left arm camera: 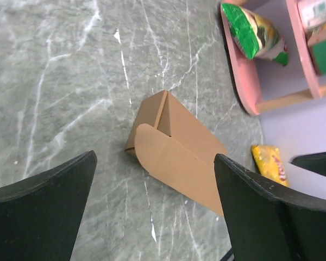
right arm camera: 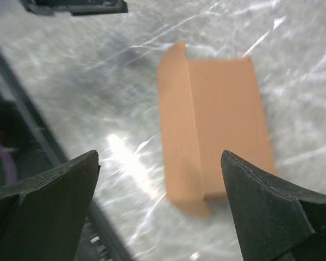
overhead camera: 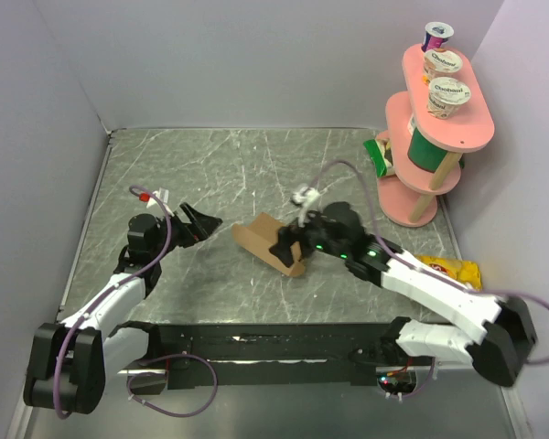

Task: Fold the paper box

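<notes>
The paper box [overhead camera: 263, 238] is plain brown cardboard, partly folded, lying on the grey marbled table near the middle. In the left wrist view the paper box [left arm camera: 176, 149] shows a rounded flap lying over its body and an open end. My left gripper [overhead camera: 201, 223] hangs open to the box's left, apart from it, fingers wide [left arm camera: 155, 157]. My right gripper [overhead camera: 289, 247] is open just over the box's right end. In the right wrist view the paper box [right arm camera: 217, 125] lies ahead of the spread jaws [right arm camera: 159, 155], nothing between them.
A pink three-tier shelf [overhead camera: 421, 197] stands at the back right with yogurt cups [overhead camera: 448, 96] on top and a green snack bag [overhead camera: 381, 155] on its lowest tier. A yellow packet [overhead camera: 453, 270] lies by the right arm. A black rail [overhead camera: 256, 343] runs along the near edge.
</notes>
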`<state>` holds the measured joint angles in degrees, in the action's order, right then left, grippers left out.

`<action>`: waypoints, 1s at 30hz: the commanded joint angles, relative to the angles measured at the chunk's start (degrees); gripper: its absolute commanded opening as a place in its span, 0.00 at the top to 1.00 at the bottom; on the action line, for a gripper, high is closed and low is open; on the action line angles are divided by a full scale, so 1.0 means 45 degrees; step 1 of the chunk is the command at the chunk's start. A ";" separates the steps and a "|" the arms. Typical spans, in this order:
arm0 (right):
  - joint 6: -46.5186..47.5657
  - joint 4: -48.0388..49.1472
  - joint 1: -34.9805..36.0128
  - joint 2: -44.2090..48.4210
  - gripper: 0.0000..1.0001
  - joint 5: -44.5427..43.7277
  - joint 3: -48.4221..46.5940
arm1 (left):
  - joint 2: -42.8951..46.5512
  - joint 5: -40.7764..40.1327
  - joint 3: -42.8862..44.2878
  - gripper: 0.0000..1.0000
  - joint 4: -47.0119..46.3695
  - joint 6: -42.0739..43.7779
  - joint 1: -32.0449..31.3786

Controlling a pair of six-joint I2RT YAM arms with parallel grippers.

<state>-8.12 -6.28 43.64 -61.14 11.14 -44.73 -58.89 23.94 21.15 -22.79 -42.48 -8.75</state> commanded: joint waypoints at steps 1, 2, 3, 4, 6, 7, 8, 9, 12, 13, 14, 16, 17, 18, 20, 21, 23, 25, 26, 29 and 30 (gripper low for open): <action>0.2974 -0.0538 0.1335 -0.2268 0.00 -0.3236 -0.1404 | 0.0040 0.1143 0.0301 0.04 -0.0386 -0.1068 0.0851; 0.3189 -0.0402 0.1763 -0.2832 0.00 -0.3372 -0.1562 | 0.0079 0.1202 0.0281 0.04 -0.0308 -0.1049 0.0948; 0.3558 -0.0362 0.2019 -0.3109 0.00 -0.3470 -0.1719 | 0.0138 0.1299 0.0301 0.04 -0.0114 -0.1010 0.1143; 0.3736 -0.0342 0.2215 -0.3634 0.00 -0.3683 -0.1971 | 0.0216 0.1358 0.0301 0.04 0.0023 -0.0971 0.1222; 0.4145 -0.0303 0.2799 -0.4183 0.00 -0.3900 -0.2207 | 0.0333 0.1417 0.0281 0.04 0.0393 -0.0835 0.1436; 0.4264 -0.0322 0.2938 -0.4785 0.00 -0.4210 -0.2421 | 0.0450 0.1437 0.0320 0.04 0.0512 -0.0814 0.1515; 0.4343 -0.0400 0.3094 -0.5062 0.00 -0.4406 -0.2559 | 0.0509 0.1437 0.0301 0.04 0.0667 -0.0775 0.1554; 0.4575 -0.0555 0.3328 -0.5316 0.00 -0.4486 -0.2676 | 0.0587 0.1476 0.0339 0.04 0.0766 -0.0717 0.1690; 0.4753 -0.0635 0.3661 -0.6234 0.00 -0.5323 -0.3067 | 0.0802 0.1535 0.0398 0.04 0.1039 -0.0639 0.1808; 0.4715 -0.0751 0.3817 -0.6720 0.00 -0.5829 -0.3280 | 0.0880 0.1477 0.0418 0.04 0.1233 -0.0619 0.1847; 0.4753 -0.0733 0.3896 -0.6957 0.00 -0.6704 -0.3341 | 0.0919 0.1476 0.0457 0.04 0.1293 -0.0599 0.1867; 0.4734 -0.0481 0.4052 -0.7541 0.00 -0.7861 -0.3380 | 0.0997 0.1515 0.0496 0.04 0.1352 -0.0560 0.1906; 0.4734 -0.0479 0.4072 -0.7700 0.00 -0.8175 -0.3419 | 0.1017 0.1534 0.0496 0.04 0.1391 -0.0560 0.1906; 0.4676 -0.0401 0.4092 -0.7837 0.01 -0.8855 -0.3419 | 0.1036 0.1554 0.0496 0.04 0.1411 -0.0541 0.1906; 0.4676 -0.0245 0.4072 -0.8169 0.02 -0.9095 -0.3322 | 0.1076 0.1593 0.0516 0.04 0.1489 -0.0521 0.1926; 0.4734 -0.0206 0.4092 -0.8267 0.05 -0.9328 -0.3322 | 0.1095 0.1593 0.0516 0.04 0.1509 -0.0502 0.1926; 0.4870 -0.0050 0.4111 -0.8404 0.09 -0.9680 -0.3225 | 0.1173 0.1613 0.0535 0.04 0.1567 -0.0502 0.1906; 0.5026 0.0107 0.4131 -0.8347 0.10 -1.0225 -0.3088 | 0.1290 0.1593 0.0516 0.04 0.1626 -0.0482 0.1906; 0.5201 0.0281 0.4112 -0.8269 0.10 -1.0345 -0.3029 | 0.1310 0.1593 0.0496 0.04 0.1626 -0.0482 0.1906; 0.5456 0.0420 0.4092 -0.8092 0.01 -1.0851 -0.2912 | 0.1349 0.1554 0.0438 0.04 0.1568 -0.0521 0.2218; 0.5631 0.0401 0.4111 -0.8131 0.00 -1.1028 -0.2931 | 0.1330 0.1593 0.0379 0.04 0.1567 -0.0560 0.2238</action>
<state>14.79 -7.29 61.91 -99.07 -31.88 -58.04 -54.00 30.22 21.23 -14.90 -45.21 -0.03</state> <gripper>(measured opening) 0.976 0.961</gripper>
